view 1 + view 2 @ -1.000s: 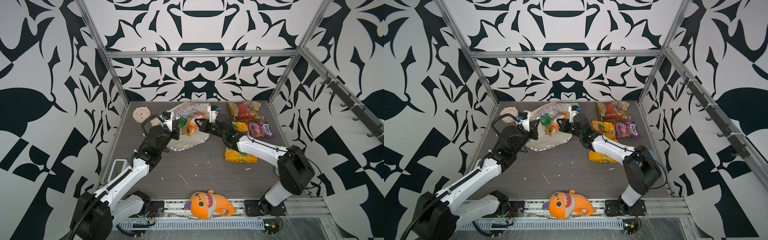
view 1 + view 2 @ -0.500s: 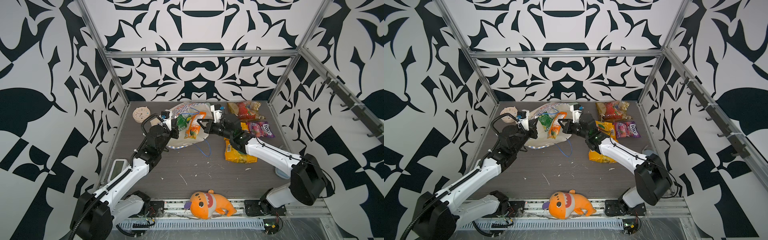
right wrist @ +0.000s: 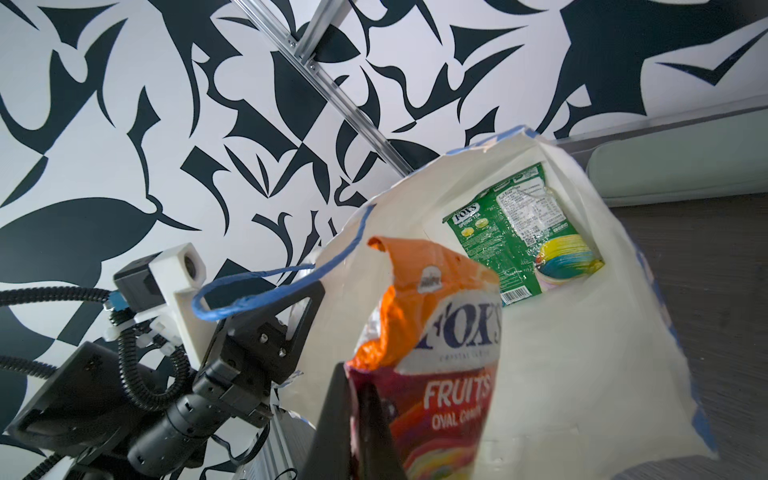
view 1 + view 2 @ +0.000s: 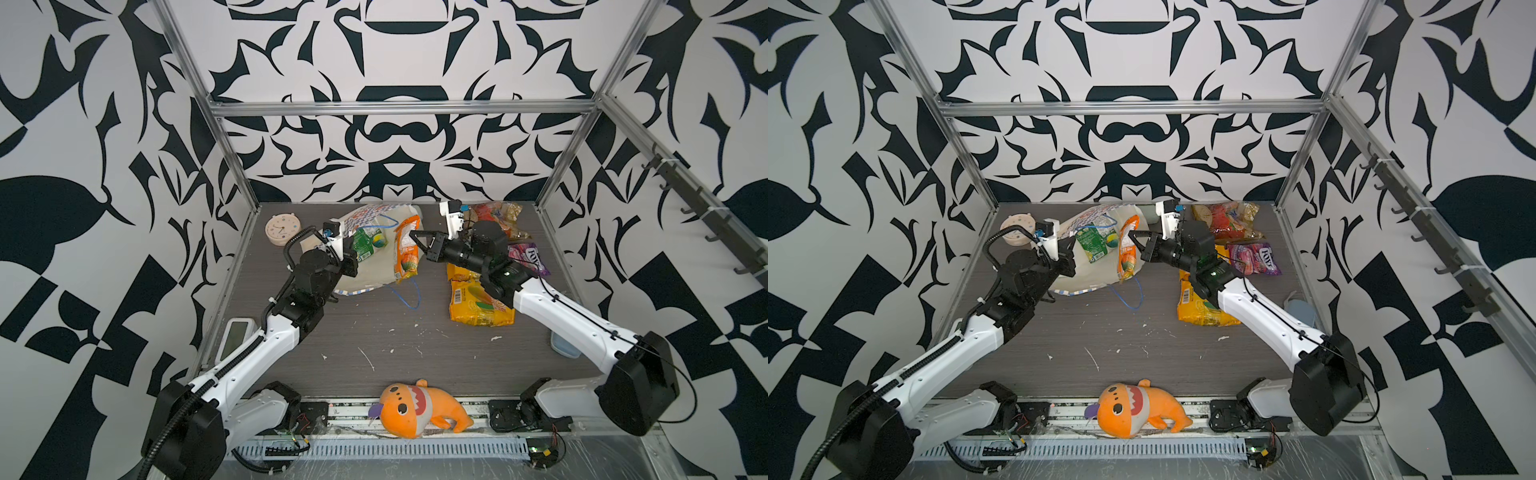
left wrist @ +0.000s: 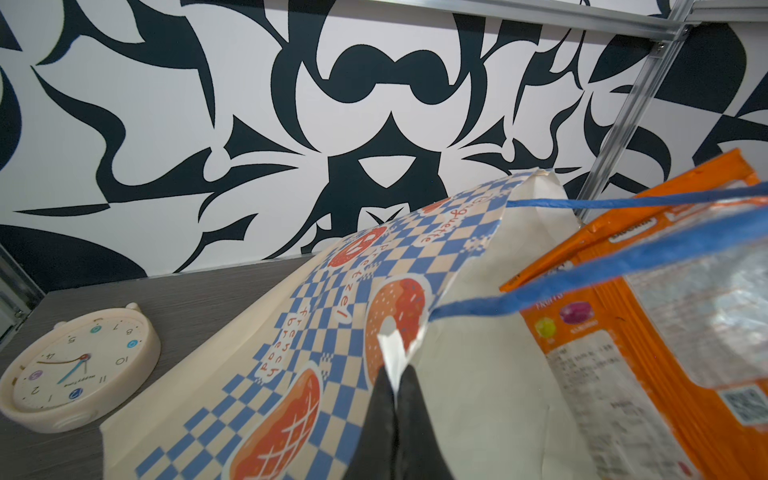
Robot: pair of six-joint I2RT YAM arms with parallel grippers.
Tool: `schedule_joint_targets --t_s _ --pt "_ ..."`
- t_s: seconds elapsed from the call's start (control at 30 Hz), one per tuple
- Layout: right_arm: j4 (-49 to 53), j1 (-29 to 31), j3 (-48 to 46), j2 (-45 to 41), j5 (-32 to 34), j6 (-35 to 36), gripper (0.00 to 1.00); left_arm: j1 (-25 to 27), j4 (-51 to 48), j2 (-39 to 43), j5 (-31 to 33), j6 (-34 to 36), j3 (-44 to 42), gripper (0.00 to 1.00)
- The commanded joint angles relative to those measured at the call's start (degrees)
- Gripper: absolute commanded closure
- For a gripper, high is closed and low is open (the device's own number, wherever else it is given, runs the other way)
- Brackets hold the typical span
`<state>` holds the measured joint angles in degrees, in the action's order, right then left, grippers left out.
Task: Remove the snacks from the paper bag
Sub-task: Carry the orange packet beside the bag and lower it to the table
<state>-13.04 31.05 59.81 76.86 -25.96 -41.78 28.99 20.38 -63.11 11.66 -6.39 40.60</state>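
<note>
1. The bag (image 4: 374,272) is lying on its side at the back left of the table (image 4: 415,345). Its mouth is wide open toward the middle, so you can see the white inside. One blue handle (image 4: 409,295) flops out onto the table.
2. The green packet (image 3: 519,241) lies flat, deep inside the bag.
3. The orange packet (image 4: 406,253) is right at the bag's mouth, up on edge, with its lower end over the rim. The right gripper (image 3: 353,382) is clamped tight on its side edge.
4. The left gripper (image 5: 395,374) is pinched closed on the bag's rim, right by a donut picture, and the paper is squeezed between its tips.
5. More snacks are out on the right side. The yellow packets (image 4: 478,299) are partly under the right arm, the purple packet (image 4: 530,259) is just behind them, and the clear packet (image 4: 494,214) is at the back.
6. The clock (image 4: 282,227) sits in the back left corner, near the bag.
7. The plush (image 4: 415,409) is at the front edge, well apart from everything else.
</note>
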Motion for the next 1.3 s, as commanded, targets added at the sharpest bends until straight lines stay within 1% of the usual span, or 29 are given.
schedule_joint_targets --t_s 0.0,0.07,0.2,0.33,0.37,0.4,0.43,0.47,0.5,0.53,0.6,0.67,0.7,0.8,0.9,1.03,1.1,1.13,1.2,1.27 --pt "-3.3 -0.5 2.3 -0.8 -1.5 0.7 1.0 0.0 -0.8 -0.7 1.2 -0.5 1.9 1.0" --pt "-2.9 -0.8 2.4 -1.4 -0.8 1.3 1.0 0.0 -1.3 -0.7 1.2 -0.6 2.1 1.0" --pt "2.7 -1.8 4.3 0.0 -0.2 3.9 1.0 0.0 -1.5 -0.5 1.7 0.0 2.1 1.0" --pt "6.9 -2.5 3.0 -0.2 1.6 5.5 1.0 0.0 -2.9 -0.6 3.1 0.0 2.9 1.0" --pt "7.9 -2.5 2.8 -0.9 1.6 7.1 1.0 0.0 -3.1 -0.5 3.4 -0.1 2.9 1.0" --pt "11.6 -2.5 3.6 -1.3 2.5 9.9 1.0 0.0 -3.5 -0.6 3.7 -0.2 3.1 1.0" --pt "16.1 -2.5 4.5 -1.8 3.2 12.5 0.94 0.0 -4.0 -0.7 4.0 -0.2 3.2 1.0" --pt "18.6 -2.5 4.6 -2.0 3.1 14.7 0.89 0.0 -4.3 -0.8 4.0 -0.2 3.3 1.0" --pt "21.5 -2.5 4.7 -2.1 2.9 17.1 0.82 0.0 -4.2 -0.8 4.0 0.0 3.1 1.0" --pt "24.5 -2.5 4.6 -1.6 3.5 18.2 0.77 0.0 -3.9 -1.0 4.1 0.0 2.9 1.0" --pt "29.8 -2.5 4.4 0.5 5.4 17.6 0.76 0.0 -3.5 -1.5 3.9 -0.1 2.8 1.0" --pt "30.3 -2.2 2.1 2.7 3.0 16.7 0.72 0.0 -3.5 -2.2 3.1 0.1 3.1 1.0" --pt "30.9 -2.2 0.8 4.0 3.1 16.3 0.69 0.0 -3.5 -2.5 2.5 0.1 3.2 1.0" --pt "31.9 -2.3 -2.1 7.0 3.9 15.6 0.52 0.0 -3.2 -2.9 2.1 -0.3 3.0 1.0" --pt "33.0 -2.3 -2.9 11.4 3.8 18.1 0.43 0.0 -3.4 -3.2 1.6 -0.5 2.9 1.0" --pt "29.5 -2.3 -2.3 18.5 -0.9 22.7 0.37 0.0 -3.2 -3.6 1.4 -0.5 3.0 1.0" --pt "27.9 -2.9 -1.3 21.7 -2.4 23.4 0.35 0.0 -3.1 -3.6 1.2 -0.7 3.1 1.0" --pt "26.7 -3.1 -1.1 22.8 -3.3 23.6 0.35 0.0 -3.0 -3.5 1.0 -0.8 3.1 1.0" --pt "22.9 -3.4 -1.9 23.7 -2.2 23.0 0.33 0.0 -3.3 -3.3 0.7 -0.8 3.2 1.0" --pt "21.4 -4.1 -1.8 24.8 -2.7 22.0 0.33 0.0 -3.5 -3.1 0.7 -1.0 3.1 1.0"
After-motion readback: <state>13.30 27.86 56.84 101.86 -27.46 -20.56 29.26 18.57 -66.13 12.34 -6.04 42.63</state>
